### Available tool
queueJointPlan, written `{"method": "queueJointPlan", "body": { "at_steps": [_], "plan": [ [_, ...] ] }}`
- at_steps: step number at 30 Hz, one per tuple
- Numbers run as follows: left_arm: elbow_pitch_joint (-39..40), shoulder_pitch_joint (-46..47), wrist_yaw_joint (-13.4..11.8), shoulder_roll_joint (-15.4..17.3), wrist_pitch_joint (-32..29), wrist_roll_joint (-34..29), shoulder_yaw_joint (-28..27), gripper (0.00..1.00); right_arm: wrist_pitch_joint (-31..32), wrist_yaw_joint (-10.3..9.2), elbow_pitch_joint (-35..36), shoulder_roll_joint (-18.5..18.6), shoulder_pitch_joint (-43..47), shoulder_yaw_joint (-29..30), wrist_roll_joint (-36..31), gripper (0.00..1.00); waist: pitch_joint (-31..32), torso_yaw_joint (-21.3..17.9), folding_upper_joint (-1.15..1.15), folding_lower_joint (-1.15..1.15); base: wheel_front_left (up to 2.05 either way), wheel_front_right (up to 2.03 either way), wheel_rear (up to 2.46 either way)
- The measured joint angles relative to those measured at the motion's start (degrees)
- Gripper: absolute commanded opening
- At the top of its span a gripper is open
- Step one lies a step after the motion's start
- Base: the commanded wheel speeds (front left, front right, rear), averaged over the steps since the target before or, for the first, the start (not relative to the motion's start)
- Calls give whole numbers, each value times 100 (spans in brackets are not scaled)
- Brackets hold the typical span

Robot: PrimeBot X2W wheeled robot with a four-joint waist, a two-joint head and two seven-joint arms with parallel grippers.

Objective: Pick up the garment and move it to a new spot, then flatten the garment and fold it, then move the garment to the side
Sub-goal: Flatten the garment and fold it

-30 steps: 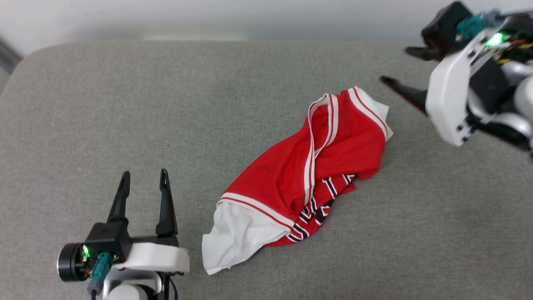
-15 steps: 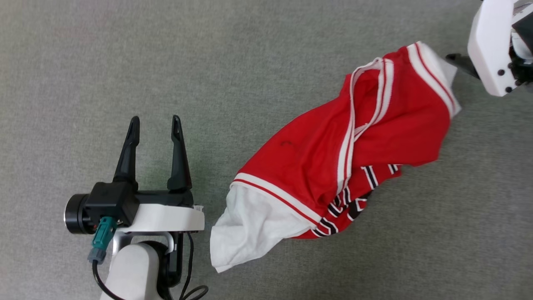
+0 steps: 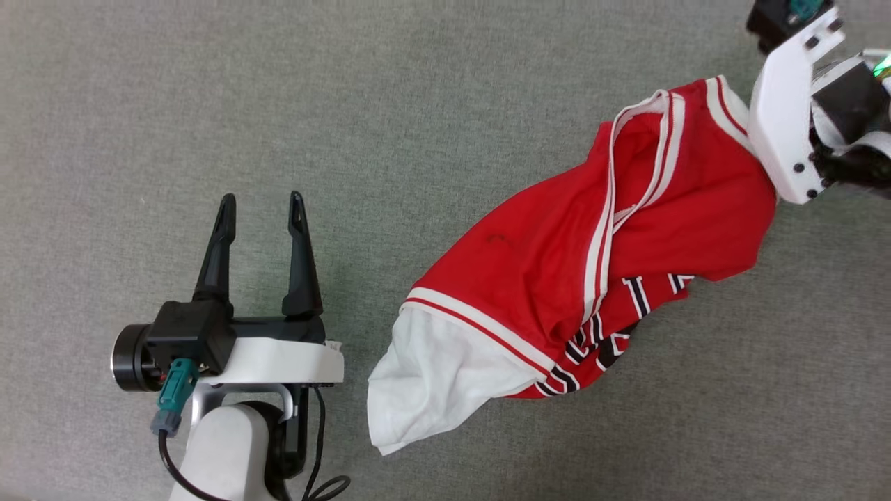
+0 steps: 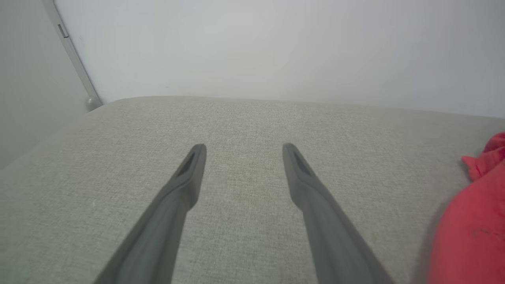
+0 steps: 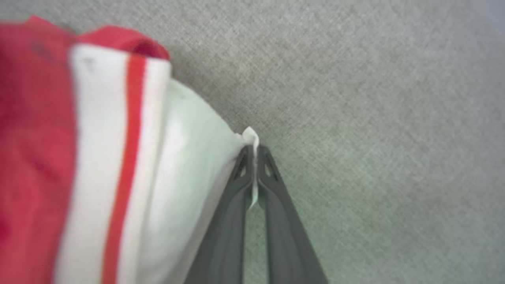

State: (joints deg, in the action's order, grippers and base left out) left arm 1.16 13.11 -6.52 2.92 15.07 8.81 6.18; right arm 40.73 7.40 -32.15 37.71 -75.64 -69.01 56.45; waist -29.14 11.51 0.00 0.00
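A grey fabric-covered surface (image 3: 348, 104) spreads under everything. On it the red jersey T-shirt (image 3: 557, 264) lies crumpled in a long diagonal, running in the head view from about 7 o'clock of centre up to 2 o'clock. Its lower white sleeve (image 3: 431, 390) sits at the low end. The black white-edged lettering (image 3: 598, 341) is half buried in a fold, and the striped neckline trim (image 3: 630, 174) twists across the upper part.

The cloth looks thin, soft and light. It will likely drape and trail rather than keep any shape, and lifted by one point it should hang as a rope. Sleeve edges, hem and shoulder seams seem the surest places to take hold. A second hold at the low sleeve would help spread it flat.

The left claw (image 3: 261, 202), at 8 o'clock, stands with its fingers wide apart over bare surface and holds nothing. The shirt is off to its 3 o'clock. The right claw (image 5: 254, 152), at 2 o'clock in the head view, is pinched tight on the edge of the upper white sleeve (image 5: 185, 165). A small tuft of fabric (image 5: 250, 136) pokes past its tips.
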Motion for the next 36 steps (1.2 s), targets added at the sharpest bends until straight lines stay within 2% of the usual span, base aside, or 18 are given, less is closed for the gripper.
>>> {"method": "queueJointPlan", "body": {
  "at_steps": [6, 14, 19, 23, 28, 32, 35, 36],
  "plan": [
    [-87, -306, 30, -2, 0, -59, -175, 100, -717, 11, 743, 332, 25, -144, 178, 0, 442, -124, 0, 0, 0, 0, 0],
    [-136, -766, 79, -1, 0, -145, -352, 100, -1655, 11, 2234, 1525, 346, -218, 185, 0, 1097, -432, 0, 0, 0, 0, 0],
    [-205, -972, 107, -3, 0, -162, -449, 100, -2175, 11, 2817, 2363, 1265, -116, 218, 0, 1455, -632, 0, 0, 0, 0, 0],
    [-205, -1178, 94, -2, 0, -203, -469, 100, -2538, 10, 2866, 2782, 2289, 5, 479, 0, 1721, -779, 0, 0, 0, 0, 0],
    [-179, -1338, 90, -1, 0, -245, -470, 100, -3020, 10, 2405, 2786, 3772, 16, 701, 0, 1944, -922, 0, -1, 0, 0, 0],
    [-187, -1395, 113, -3, 0, -265, -471, 100, -3308, 11, 1815, 2356, 4706, 57, 921, 0, 2002, -946, 0, -1, 0, 0, 0],
    [-210, -1400, 147, -3, 0, -304, -474, 100, -3626, 11, 1334, 2002, 5027, 275, 945, 0, 2042, -939, 0, -1, 0, 0, 0],
    [-220, -1405, 151, -3, 0, -311, -477, 100, -3747, 11, 1224, 1919, 5104, 359, 912, 3, 2064, -937, 0, -1, 0, 0, 0]
  ]
}}
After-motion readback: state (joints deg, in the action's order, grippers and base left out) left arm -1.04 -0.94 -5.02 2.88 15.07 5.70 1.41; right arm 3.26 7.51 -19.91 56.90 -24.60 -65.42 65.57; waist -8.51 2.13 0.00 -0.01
